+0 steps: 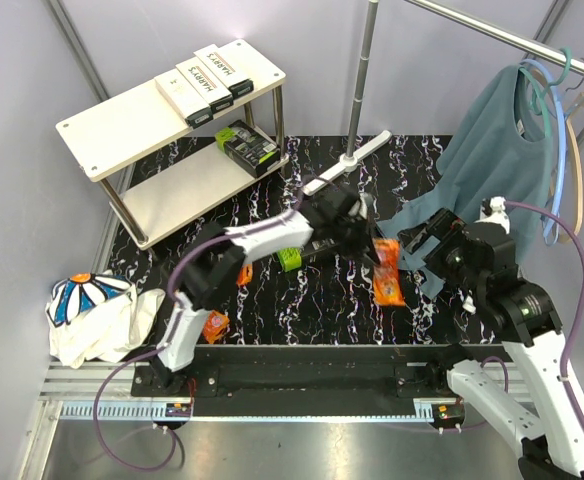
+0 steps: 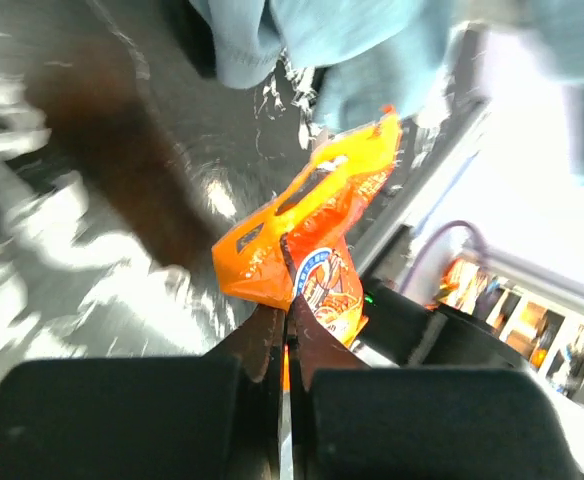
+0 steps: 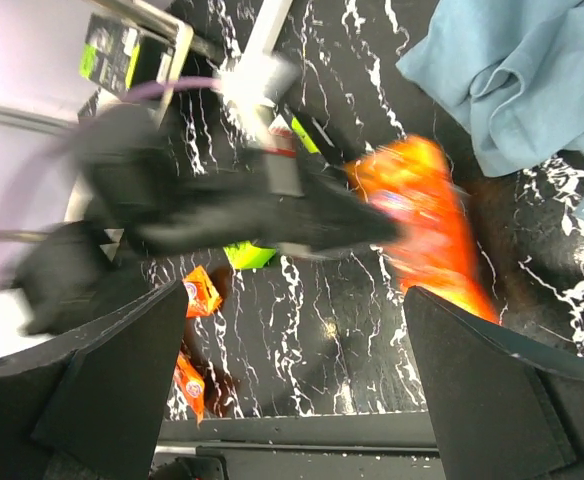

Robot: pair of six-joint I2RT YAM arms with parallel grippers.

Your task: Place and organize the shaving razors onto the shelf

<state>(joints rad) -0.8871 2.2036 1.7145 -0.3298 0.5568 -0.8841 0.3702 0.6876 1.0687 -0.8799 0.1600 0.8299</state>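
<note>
White boxes (image 1: 208, 80) atop shelf (image 1: 112, 135), black-green pack (image 1: 248, 144) on lower board, orange packets (image 1: 389, 284) off it

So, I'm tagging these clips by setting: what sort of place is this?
Probably a mock shop corner in a test booth: a two-level shelf holding razor boxes, a clothes rail with a hung shirt, and plain grey walls close around.

The packet (image 1: 390, 285) was orange, the tabletop (image 1: 322, 310) black with white marbling, the shelf (image 1: 122, 130) boards white, the hanging shirt (image 1: 492, 150) dusty blue.
</note>
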